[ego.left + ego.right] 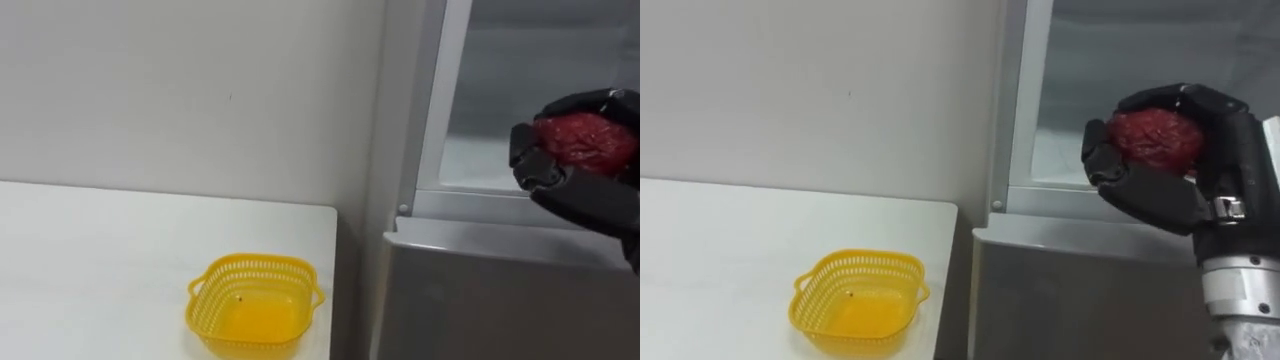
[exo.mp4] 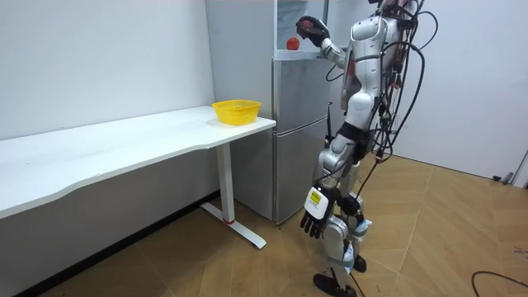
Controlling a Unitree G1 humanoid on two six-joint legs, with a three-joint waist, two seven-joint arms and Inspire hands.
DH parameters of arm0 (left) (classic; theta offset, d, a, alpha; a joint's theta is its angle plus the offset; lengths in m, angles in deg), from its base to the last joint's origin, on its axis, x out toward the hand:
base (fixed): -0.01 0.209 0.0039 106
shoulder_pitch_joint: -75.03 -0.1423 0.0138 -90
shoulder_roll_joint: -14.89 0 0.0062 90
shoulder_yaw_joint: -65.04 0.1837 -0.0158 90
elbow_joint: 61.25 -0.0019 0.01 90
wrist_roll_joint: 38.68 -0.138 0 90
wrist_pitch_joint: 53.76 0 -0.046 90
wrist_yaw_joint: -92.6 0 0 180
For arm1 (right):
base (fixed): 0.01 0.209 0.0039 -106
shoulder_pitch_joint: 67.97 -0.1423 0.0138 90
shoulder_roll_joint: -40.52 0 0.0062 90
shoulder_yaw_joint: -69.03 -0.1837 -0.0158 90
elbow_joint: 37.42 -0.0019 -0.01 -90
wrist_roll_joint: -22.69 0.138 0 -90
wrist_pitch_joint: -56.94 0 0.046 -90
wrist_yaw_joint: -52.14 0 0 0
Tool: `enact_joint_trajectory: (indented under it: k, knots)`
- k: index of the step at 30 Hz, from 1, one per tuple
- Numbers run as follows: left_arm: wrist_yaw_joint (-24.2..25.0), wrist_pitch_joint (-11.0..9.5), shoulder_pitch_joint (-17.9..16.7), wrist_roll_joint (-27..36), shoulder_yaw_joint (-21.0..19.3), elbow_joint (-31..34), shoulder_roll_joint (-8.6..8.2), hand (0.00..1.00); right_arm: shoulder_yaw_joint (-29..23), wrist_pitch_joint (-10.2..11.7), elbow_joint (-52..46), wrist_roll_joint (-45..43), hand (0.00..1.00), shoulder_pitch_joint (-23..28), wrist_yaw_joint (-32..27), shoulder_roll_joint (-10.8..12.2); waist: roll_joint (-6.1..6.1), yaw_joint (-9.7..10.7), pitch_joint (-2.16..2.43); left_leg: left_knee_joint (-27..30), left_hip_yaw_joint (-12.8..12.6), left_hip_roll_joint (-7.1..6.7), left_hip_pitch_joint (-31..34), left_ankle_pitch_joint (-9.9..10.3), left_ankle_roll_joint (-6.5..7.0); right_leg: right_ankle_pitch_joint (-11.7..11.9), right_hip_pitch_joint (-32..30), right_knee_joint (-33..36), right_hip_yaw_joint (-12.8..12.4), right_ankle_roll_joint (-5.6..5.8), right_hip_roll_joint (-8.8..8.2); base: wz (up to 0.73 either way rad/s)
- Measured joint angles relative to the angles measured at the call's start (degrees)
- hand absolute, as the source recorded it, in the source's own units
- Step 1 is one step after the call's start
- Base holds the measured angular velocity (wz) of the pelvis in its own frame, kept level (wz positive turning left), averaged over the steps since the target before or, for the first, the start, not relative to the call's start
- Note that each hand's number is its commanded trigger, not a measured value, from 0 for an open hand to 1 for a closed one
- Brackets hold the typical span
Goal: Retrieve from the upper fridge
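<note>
My right hand (image 1: 1160,195) is shut on a dark red, bumpy round fruit (image 1: 1155,138), held up in front of the open upper fridge compartment (image 1: 500,100). The fingers curl round it from above and below, and its front shows between them. In the room view the robot stands facing the grey fridge (image 2: 297,124) with this hand (image 2: 310,27) raised at the top compartment. A second small red ball (image 2: 292,43) sits on the shelf there. My left hand (image 2: 313,224) hangs by the thigh, fingers relaxed and holding nothing.
A yellow plastic basket (image 1: 250,262) with nothing in it stands near the right end of the white table (image 1: 100,260), left of the fridge. The shut lower fridge door (image 1: 480,300) is below my hand. A pale wall runs behind the table.
</note>
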State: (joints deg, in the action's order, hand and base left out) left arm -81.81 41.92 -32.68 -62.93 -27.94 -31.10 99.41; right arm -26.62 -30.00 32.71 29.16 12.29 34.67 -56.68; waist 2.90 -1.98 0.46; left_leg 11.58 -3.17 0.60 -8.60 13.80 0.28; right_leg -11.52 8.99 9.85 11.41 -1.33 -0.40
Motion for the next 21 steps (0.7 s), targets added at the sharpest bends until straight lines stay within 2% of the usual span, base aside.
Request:
enact_joint_trajectory:
  k: [6,9,11,15,21]
  knots:
    - [0.0,-0.8,1.2,0.0,2.0,-0.8,0.00,0.00,0.5,1.4,-1.3,-6.2,1.00,0.0,-0.6,0.1,0.29,-0.1,-0.11,-0.3,-1.2,0.22,-0.4,0.0,0.00,0.0,-0.1,0.2,-0.6,-0.01,0.18,-0.08]
    - [-0.1,-1.3,2.2,0.0,2.0,-2.4,-0.01,0.00,3.2,1.4,-1.3,-10.1,1.00,0.0,-0.4,0.1,0.67,-0.5,-0.32,-0.6,-1.4,0.53,-0.6,0.0,-0.01,0.1,-0.1,0.2,-0.8,-0.17,0.45,-0.05]
    - [-0.2,-1.5,2.7,0.0,2.2,-2.5,-0.02,0.00,4.6,1.4,-1.6,-11.6,1.00,0.0,0.6,0.0,1.00,-0.6,-0.23,-0.6,-1.4,0.61,-0.3,0.0,-0.05,0.1,-0.5,0.2,-0.6,-0.19,0.49,0.03]
    - [-0.2,-2.1,3.4,0.0,3.5,-2.7,0.24,0.00,6.2,1.4,-2.3,-11.8,1.00,-0.1,3.6,0.0,1.52,-1.8,-0.16,-0.6,-1.4,0.57,0.0,-0.1,-0.12,0.2,-0.9,0.3,-0.6,-0.28,0.43,0.00]
    - [0.2,-2.3,4.2,0.0,4.4,-3.1,0.45,0.00,7.4,1.5,-3.1,-14.2,1.00,-0.3,6.2,0.0,2.06,-3.5,-0.53,-0.6,-1.3,0.56,0.4,-0.1,-0.11,0.2,-0.9,0.1,-0.5,-0.28,0.42,0.00]
